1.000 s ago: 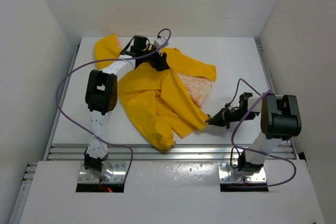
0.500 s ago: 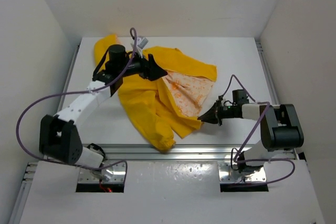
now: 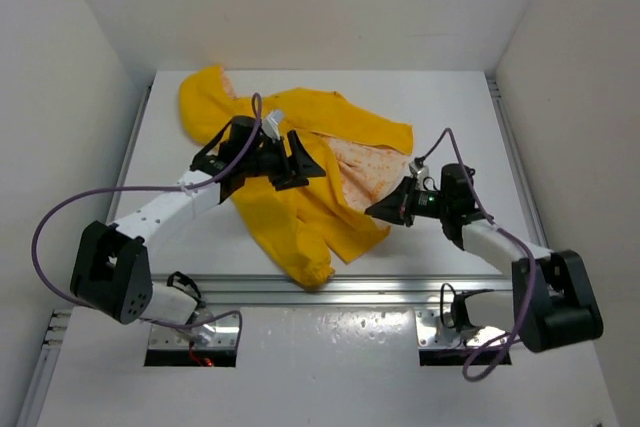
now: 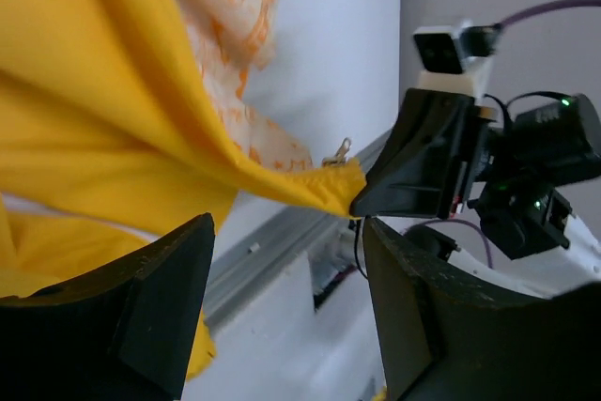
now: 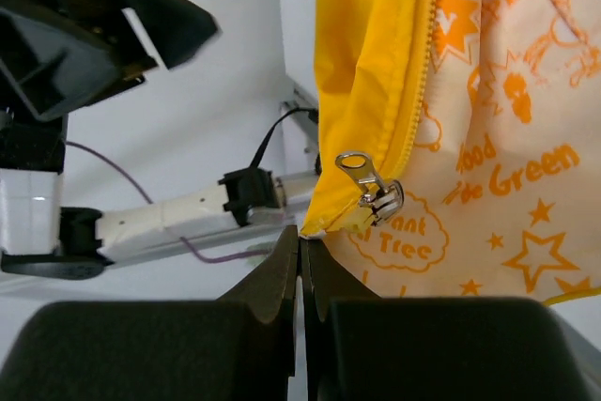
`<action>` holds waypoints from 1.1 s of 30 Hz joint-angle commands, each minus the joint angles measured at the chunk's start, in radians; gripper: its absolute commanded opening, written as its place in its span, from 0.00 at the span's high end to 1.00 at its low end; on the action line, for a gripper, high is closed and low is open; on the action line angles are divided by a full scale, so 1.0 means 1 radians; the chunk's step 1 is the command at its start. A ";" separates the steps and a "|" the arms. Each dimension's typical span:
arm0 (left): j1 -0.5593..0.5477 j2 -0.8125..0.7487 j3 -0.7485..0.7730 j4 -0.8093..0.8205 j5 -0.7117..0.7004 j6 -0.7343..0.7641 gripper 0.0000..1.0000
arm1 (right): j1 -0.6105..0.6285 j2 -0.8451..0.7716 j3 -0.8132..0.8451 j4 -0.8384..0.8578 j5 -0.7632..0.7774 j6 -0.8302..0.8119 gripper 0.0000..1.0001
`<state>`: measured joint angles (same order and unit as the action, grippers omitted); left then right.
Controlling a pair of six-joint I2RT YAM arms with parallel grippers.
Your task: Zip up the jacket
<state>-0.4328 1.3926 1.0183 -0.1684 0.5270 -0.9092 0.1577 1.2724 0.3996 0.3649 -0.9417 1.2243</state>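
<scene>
near sleeve (image 3: 305, 262): one yellow cuff is seen lying at the near edge of the table (image 3: 450, 117), left of centre.
right gripper (image 3: 372, 211): its jaws are pressed together on the bottom corner of one open front edge of the jacket (image 3: 290, 207), and that corner is lifted and drawn to the right.
zip slider (image 5: 368, 192): a small metal slider is seen on that same edge, just beside the pinched corner, with its pull tab sticking up; the zip teeth (image 5: 413, 91) run away from it along the yellow hem.
lining (image 5: 498, 138): cream cloth with orange print is laid bare, so the front is judged unzipped.
left gripper (image 3: 308, 162): it is held over the middle of the coat, jaws wide apart, with nothing between them.
hood (image 3: 205, 97): it is spread at the far left of the table.
handling: the cloth is judged light, thin, limp and probably slick, so it is expected to fold and slide unless kept taut.
where to hold: the hem corner below the slider is best kept pinched; the other front edge's bottom end is judged the next place to be taken.
</scene>
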 commanded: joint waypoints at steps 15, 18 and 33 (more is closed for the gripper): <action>-0.087 0.114 -0.040 0.095 0.168 -0.560 0.29 | 0.218 -0.311 -0.102 0.075 0.490 -0.346 1.00; -0.096 0.137 -0.050 0.125 0.211 -0.585 0.37 | 0.262 -0.317 -0.097 0.100 0.536 -0.401 1.00; -0.152 0.190 -0.133 0.196 0.271 -0.724 0.34 | 0.376 -0.269 -0.070 0.184 0.707 -0.367 1.00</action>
<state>-0.5571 1.5608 0.8967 -0.0181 0.7677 -1.5650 0.5198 1.0176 0.2905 0.4759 -0.2893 0.8490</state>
